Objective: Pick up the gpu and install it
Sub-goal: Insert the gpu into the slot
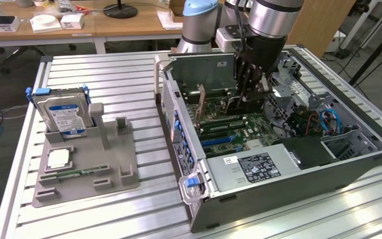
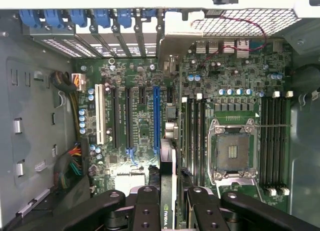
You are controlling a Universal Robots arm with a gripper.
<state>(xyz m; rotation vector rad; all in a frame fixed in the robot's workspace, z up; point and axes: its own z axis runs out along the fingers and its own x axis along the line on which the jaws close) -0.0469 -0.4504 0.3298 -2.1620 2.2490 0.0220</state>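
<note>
One gripper (image 1: 247, 97) reaches down into the open computer case (image 1: 350, 154), its fingers (image 2: 150, 206) clamped on the gpu (image 2: 168, 181) — a thin card held edge-on between them, upright over the motherboard (image 2: 145, 116) near the long blue slot (image 2: 156, 118). An NVIDIA logo shows on the card's edge. At the worktop's other side, a blue-labelled hard drive (image 1: 61, 114) stands in a grey holder (image 1: 85, 169) — its print is unreadable.

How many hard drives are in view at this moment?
1. The hard drive stands upright in the grey holder on the exterior view's left, beside the open computer case. Others may be hidden inside the case.
</note>
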